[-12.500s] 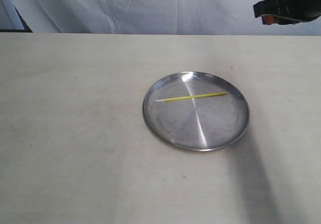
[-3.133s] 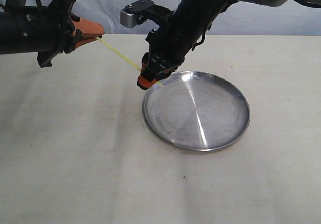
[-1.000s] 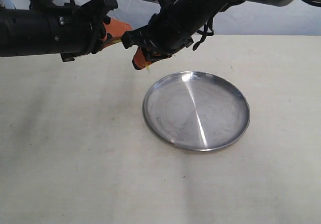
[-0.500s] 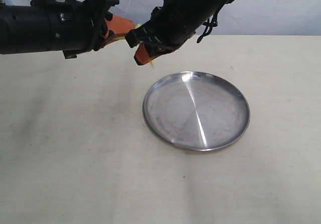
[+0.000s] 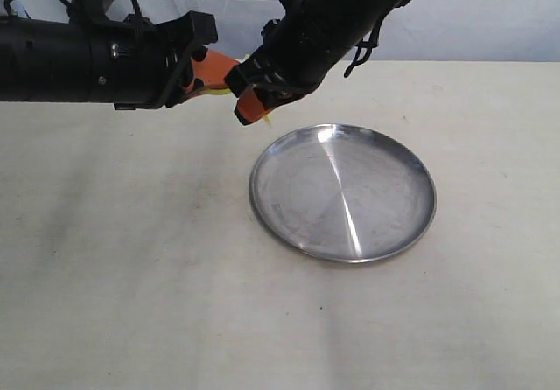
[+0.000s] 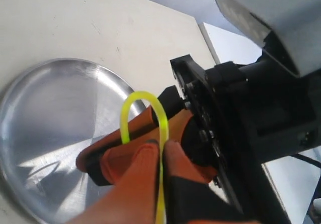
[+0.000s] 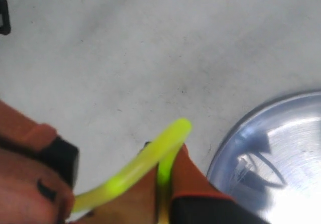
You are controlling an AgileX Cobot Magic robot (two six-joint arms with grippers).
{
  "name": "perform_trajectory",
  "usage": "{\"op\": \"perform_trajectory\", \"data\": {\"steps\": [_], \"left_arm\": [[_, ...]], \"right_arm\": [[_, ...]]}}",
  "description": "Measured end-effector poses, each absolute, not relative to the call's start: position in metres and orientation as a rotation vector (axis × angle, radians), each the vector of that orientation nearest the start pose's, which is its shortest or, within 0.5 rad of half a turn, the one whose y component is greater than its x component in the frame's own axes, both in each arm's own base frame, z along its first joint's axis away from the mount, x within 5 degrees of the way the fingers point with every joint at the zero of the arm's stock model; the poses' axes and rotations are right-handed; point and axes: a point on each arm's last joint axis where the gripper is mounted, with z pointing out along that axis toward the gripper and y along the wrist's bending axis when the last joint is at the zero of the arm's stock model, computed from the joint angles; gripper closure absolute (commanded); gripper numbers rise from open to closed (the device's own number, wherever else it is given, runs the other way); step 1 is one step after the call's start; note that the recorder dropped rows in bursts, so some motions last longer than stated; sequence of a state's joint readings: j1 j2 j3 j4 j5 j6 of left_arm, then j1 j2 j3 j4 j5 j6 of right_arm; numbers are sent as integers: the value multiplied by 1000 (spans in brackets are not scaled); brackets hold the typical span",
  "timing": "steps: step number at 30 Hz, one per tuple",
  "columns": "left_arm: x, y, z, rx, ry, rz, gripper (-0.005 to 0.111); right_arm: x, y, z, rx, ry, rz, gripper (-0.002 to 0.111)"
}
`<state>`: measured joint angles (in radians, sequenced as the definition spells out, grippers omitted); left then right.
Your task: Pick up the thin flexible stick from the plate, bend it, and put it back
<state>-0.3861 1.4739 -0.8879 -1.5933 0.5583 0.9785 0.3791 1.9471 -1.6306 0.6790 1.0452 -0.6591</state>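
Stick (image 6: 143, 93) sits clear of the plate (image 5: 262, 206), held in the air by both grippers and bent into a tight, narrow arch. In the left wrist view, the left gripper (image 6: 161, 149) has its orange fingers (image 6: 138, 176) pressed together on one leg of the arch, with the yellow strand running down the seam between them. The other leg drops into the orange tips of the right gripper (image 6: 123, 151) just beyond. In the right wrist view, the right gripper (image 7: 163, 180) also pinches the strand, and the yellow curve (image 7: 150, 156) swings away toward the other arm's fingers.

In the exterior view the two grippers nearly touch above the table (image 5: 131, 259), beyond the plate's far left rim. The left gripper (image 5: 220, 75) reaches in from the left. The right gripper (image 5: 252, 108) comes down from the upper right and crosses to the left of the plate. In that view only a short pale yellow end (image 5: 267, 121) pokes out under the right gripper's tips. The plate lies flat on the table with nothing on it, its brushed metal catching a bright streak of light.
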Motion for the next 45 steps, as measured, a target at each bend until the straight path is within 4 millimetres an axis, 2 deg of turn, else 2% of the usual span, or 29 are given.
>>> {"op": "perform_trajectory", "data": {"steps": [21,27,35,38,45], "left_arm": [[265,-158,261,306,2268,-1009,107],[266,-156,259,328,2269,-958,107],[269,-155,253,384,2266,-883,107],[267,-158,256,434,2224,-936,107],[268,-158,257,416,2206,-948,107]], "right_arm": [[369,201,265,-1065,2448,815,108],[366,199,274,-1062,2426,807,108],[362,205,296,-962,2351,974,108],[362,207,298,-941,2340,1014,108],[369,208,301,-825,2320,977,108]]}}
